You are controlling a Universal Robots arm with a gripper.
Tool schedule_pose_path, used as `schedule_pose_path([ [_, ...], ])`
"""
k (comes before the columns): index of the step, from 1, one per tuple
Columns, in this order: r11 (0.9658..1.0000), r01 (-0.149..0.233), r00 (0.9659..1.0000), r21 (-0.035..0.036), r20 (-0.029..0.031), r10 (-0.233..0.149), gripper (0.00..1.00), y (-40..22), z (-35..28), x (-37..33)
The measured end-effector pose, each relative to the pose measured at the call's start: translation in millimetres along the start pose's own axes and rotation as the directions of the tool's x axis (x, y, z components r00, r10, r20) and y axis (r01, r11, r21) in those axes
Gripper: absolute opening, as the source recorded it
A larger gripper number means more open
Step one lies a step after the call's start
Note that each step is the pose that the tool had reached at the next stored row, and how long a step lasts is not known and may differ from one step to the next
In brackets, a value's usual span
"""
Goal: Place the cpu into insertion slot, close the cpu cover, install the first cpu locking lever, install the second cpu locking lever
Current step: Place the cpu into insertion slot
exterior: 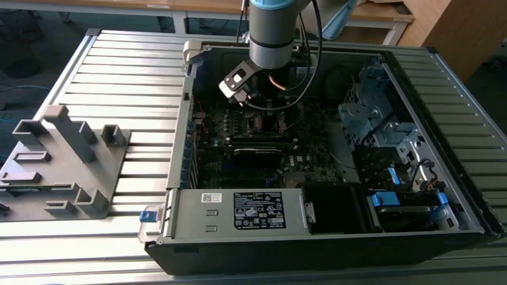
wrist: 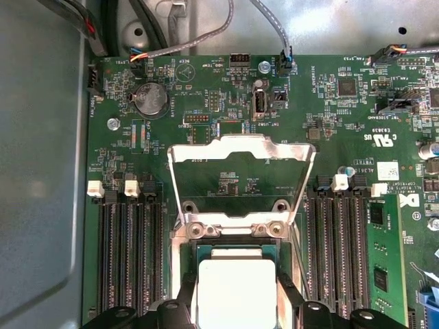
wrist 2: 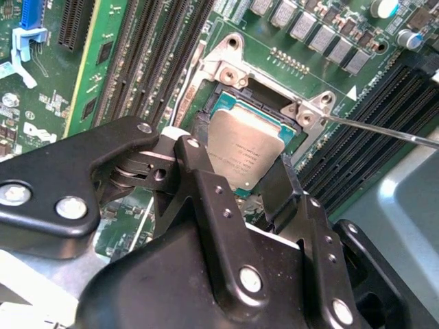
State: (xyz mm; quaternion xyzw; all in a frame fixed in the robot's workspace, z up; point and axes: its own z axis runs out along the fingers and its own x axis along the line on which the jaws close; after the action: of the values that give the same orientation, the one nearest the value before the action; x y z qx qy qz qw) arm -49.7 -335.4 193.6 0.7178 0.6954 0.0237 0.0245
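The cpu (wrist 2: 243, 151), a flat square chip with a silver top, sits between my two black fingers (wrist 2: 199, 185), low over the insertion slot (wrist 2: 230, 72). My gripper (wrist 2: 240, 164) is shut on it from two opposite sides. In the first wrist view the cpu (wrist: 233, 284) lies within the slot's silvery rim (wrist: 233, 229), gripper (wrist: 236, 305) around it. The cpu cover (wrist: 240, 147), a thin metal frame, stands flipped open beyond the slot. A thin wire locking lever (wrist 2: 384, 130) sticks out beside the socket. In the exterior view my arm (exterior: 269, 41) reaches down into the open computer case (exterior: 182, 178).
Long black memory slots (wrist: 130, 260) flank the socket on both sides (wrist: 336, 253). Cables (wrist: 178, 44) run along the board's far edge. A grey plastic fixture (exterior: 63, 160) stands on the ribbed table at the exterior view's left. Drive cages (exterior: 380, 124) fill the case's right side.
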Motion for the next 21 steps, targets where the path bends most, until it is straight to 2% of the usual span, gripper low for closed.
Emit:
schedule_pose_path([
  [21,1.0000,0.000,1.0000,0.0000,0.0000,0.000,0.54,-0.1,2.0,0.0],
])
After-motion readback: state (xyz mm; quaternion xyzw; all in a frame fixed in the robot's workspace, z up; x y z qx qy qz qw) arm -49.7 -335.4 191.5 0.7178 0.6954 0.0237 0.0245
